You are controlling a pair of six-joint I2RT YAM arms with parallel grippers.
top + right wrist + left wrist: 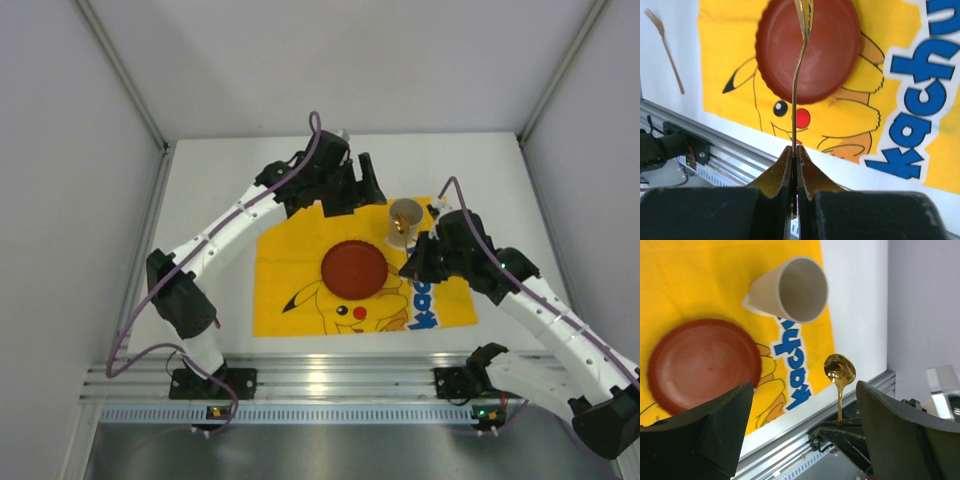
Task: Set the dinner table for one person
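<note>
The white dinner table [220, 200] carries a yellow Pikachu cloth [290, 260]. A dark red plate [352, 268] lies in the cloth's middle; it also shows in the left wrist view [702, 365] and the right wrist view [810, 50]. A white cup [405, 212] stands at the cloth's far right corner, also in the left wrist view [790, 290]. My right gripper [418, 262] [796, 150] is shut on a gold spoon [799, 75] [839, 372], held above the cloth between plate and cup. My left gripper [365, 185] [800, 440] is open and empty beyond the cloth's far edge.
A gold fork [665, 50] lies on the bare table left of the cloth; in the top view the left arm hides it. A ridged aluminium rail [320, 385] runs along the near edge. Grey walls enclose the table on three sides.
</note>
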